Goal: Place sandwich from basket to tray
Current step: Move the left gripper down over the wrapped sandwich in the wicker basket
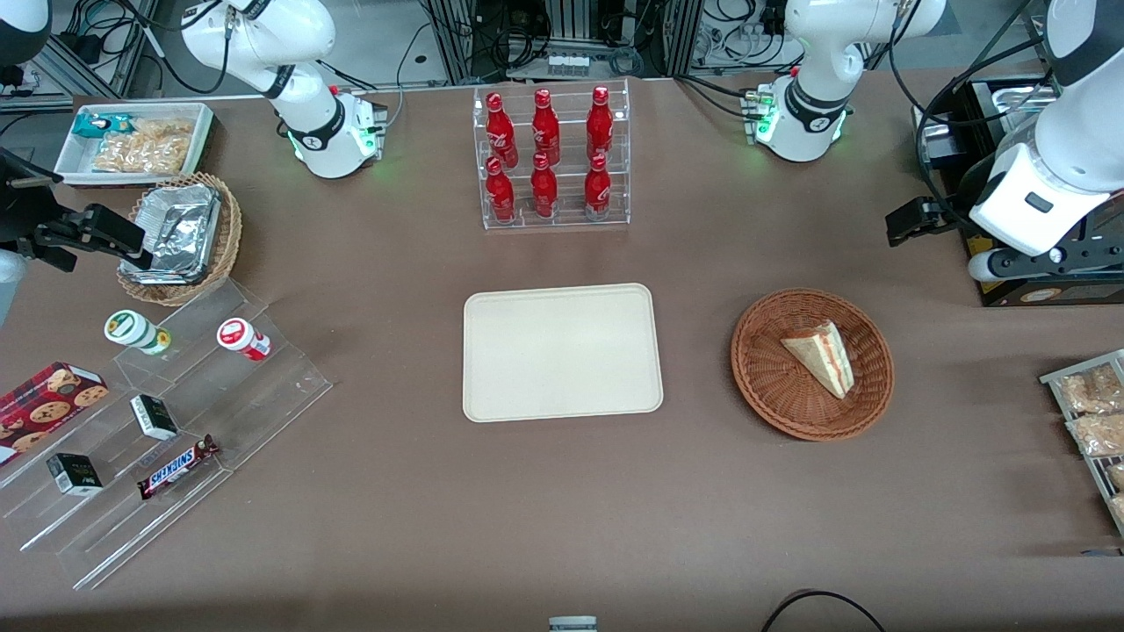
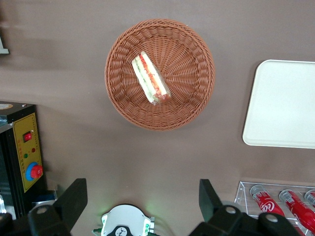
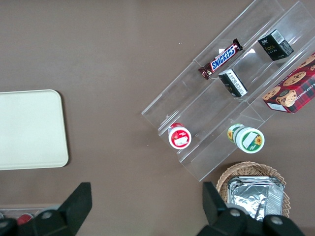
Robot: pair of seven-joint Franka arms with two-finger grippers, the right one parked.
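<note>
The sandwich [image 1: 824, 355], a pale bread wedge with red, pink and green filling, lies in the round reddish-brown basket [image 1: 764, 386]. The cream tray [image 1: 562, 351] lies bare beside the basket, toward the parked arm's end. My left gripper [image 1: 911, 221] hangs open and empty high over the table, farther from the front camera than the basket and toward the working arm's end. The left wrist view looks down on the sandwich [image 2: 150, 78], the basket [image 2: 197, 98] and an edge of the tray [image 2: 285, 103], with the gripper [image 2: 142, 196] well above them and apart from all three.
A clear rack of red bottles [image 1: 551, 158] stands farther from the front camera than the tray. A black control box [image 2: 22, 157] and a rack of snack packets [image 1: 1093, 421] sit at the working arm's end. Clear steps with snacks [image 1: 158, 412] and a foil-filled tan basket [image 1: 180, 237] sit at the parked arm's end.
</note>
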